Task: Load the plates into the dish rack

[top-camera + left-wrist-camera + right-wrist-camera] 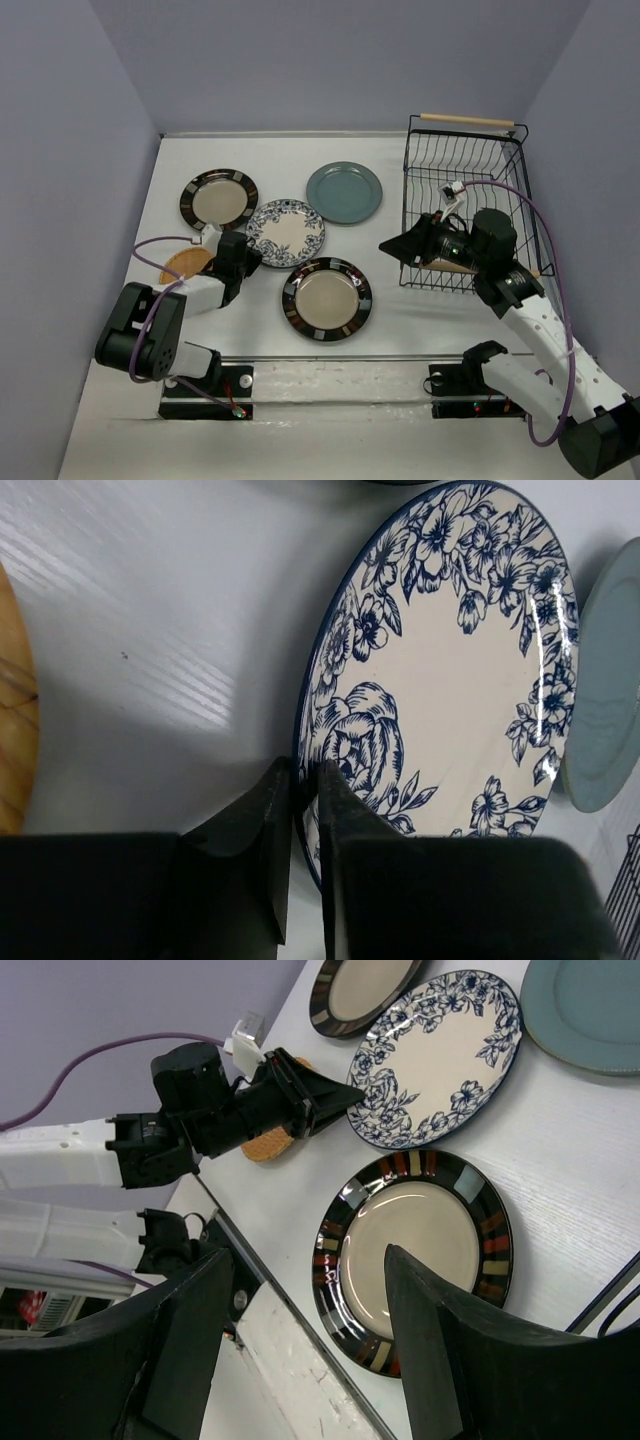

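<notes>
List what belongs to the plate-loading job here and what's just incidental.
Job: floral plate, rim pinched in left hand; teal plate; far dark-rimmed plate; near dark-rimmed plate; orange-tan plate; dish rack.
Incidental: purple cable; table.

No text, label, brand, number or sign can be read anywhere.

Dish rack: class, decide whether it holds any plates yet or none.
Empty where visible: the dish rack shows bare wires, and five plates lie on the table. The right arm hides its near end.
</notes>
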You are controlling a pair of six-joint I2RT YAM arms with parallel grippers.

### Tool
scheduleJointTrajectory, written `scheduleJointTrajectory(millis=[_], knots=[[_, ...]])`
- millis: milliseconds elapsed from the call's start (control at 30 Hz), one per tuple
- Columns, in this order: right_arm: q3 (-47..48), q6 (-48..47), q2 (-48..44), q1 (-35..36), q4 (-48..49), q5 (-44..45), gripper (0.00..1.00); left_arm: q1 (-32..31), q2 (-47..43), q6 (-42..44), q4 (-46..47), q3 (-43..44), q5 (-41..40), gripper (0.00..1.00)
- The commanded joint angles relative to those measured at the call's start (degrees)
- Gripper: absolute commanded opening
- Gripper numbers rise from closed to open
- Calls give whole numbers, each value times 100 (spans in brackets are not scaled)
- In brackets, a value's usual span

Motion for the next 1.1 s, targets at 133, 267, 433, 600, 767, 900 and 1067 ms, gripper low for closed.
scheduleJointTrajectory(millis=[133, 267, 433, 600, 767, 900, 1067], knots=[[54, 72, -222, 52, 202, 75, 68, -96, -195, -91, 768, -158, -493, 6], [194, 54, -196, 105, 53, 57, 69, -157, -1065, 243, 584, -395, -352, 6], [388, 46, 23, 341, 44, 154, 72, -245, -3100, 331, -276, -519, -536, 6], [704, -103, 663, 815, 26, 619, 80, -254, -4895, 725, -1349, -133, -624, 6], [1361, -428, 1638, 1238, 0, 1172, 89, -245, -5645, 972, -1789, 403, -371, 6], [1662, -525, 2062, 1291, 17, 1349, 93, -254, -5611, 972, -1842, 711, 349, 6], [1934, -552, 2572, 1291, 149, 1138, 96, -254, -5672, 850, -1746, 949, 1010, 6]])
